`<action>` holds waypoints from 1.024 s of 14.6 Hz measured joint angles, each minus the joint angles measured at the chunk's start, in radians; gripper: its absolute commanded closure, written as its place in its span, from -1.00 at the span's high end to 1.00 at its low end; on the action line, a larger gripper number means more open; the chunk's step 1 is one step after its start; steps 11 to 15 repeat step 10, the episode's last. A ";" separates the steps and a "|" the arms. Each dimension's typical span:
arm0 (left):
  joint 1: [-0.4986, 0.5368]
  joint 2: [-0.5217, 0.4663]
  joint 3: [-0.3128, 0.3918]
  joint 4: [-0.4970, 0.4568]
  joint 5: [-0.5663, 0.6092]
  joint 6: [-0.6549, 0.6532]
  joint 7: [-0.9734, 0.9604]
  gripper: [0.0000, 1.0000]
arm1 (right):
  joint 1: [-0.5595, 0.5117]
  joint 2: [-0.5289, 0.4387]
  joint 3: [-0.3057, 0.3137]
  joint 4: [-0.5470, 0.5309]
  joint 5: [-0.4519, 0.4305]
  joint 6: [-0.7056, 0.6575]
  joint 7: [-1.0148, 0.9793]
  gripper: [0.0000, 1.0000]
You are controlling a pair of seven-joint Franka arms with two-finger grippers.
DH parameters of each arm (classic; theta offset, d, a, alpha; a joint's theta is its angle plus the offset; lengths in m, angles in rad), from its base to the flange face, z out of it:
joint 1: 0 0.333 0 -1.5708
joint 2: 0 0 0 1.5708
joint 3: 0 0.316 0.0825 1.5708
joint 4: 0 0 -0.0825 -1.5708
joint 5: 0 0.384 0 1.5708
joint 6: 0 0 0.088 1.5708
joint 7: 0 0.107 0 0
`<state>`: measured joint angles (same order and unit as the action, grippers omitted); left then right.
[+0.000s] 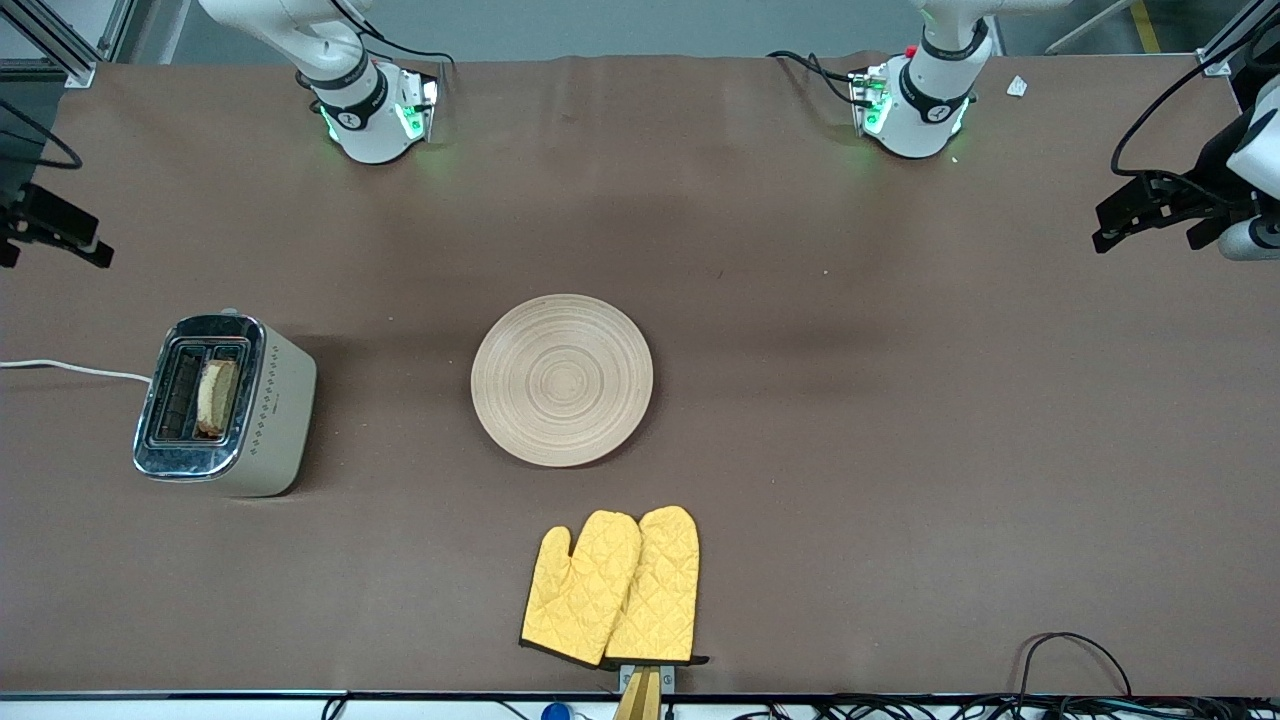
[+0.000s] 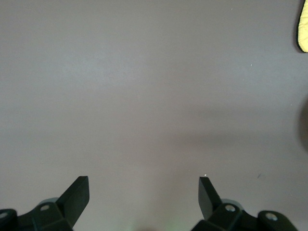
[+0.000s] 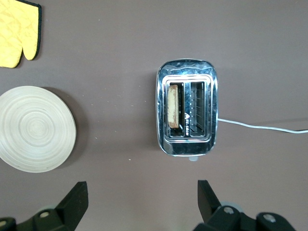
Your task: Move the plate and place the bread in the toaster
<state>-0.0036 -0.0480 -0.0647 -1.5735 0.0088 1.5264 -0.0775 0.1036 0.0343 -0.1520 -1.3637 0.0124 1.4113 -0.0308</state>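
The pale wooden plate lies bare at the table's middle; it also shows in the right wrist view. The cream toaster with its chrome top stands toward the right arm's end. The brown bread stands in the slot closer to the plate, as the right wrist view also shows. My right gripper is open and empty, high over the table edge by the toaster. My left gripper is open and empty over bare table at the left arm's end.
A pair of yellow oven mitts lies nearer the front camera than the plate, and shows in both wrist views. The toaster's white cord runs off the right arm's end of the table.
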 measured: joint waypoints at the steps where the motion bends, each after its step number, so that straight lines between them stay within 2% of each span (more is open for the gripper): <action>1: 0.000 0.000 -0.001 0.000 0.000 0.000 0.000 1.00 | -0.007 -0.014 0.017 0.000 -0.009 -0.008 0.000 1.00; 5: 0.000 -0.001 -0.001 0.003 0.000 0.000 0.002 1.00 | -0.036 -0.033 0.047 -0.017 -0.035 -0.011 0.000 1.00; 9: 0.001 -0.002 -0.001 0.030 0.000 0.000 0.003 1.00 | -0.047 -0.031 0.047 -0.059 -0.041 0.008 0.000 1.00; 15: 0.001 -0.001 -0.001 0.031 0.000 0.000 0.003 1.00 | -0.048 -0.031 0.047 -0.063 -0.043 0.009 0.000 1.00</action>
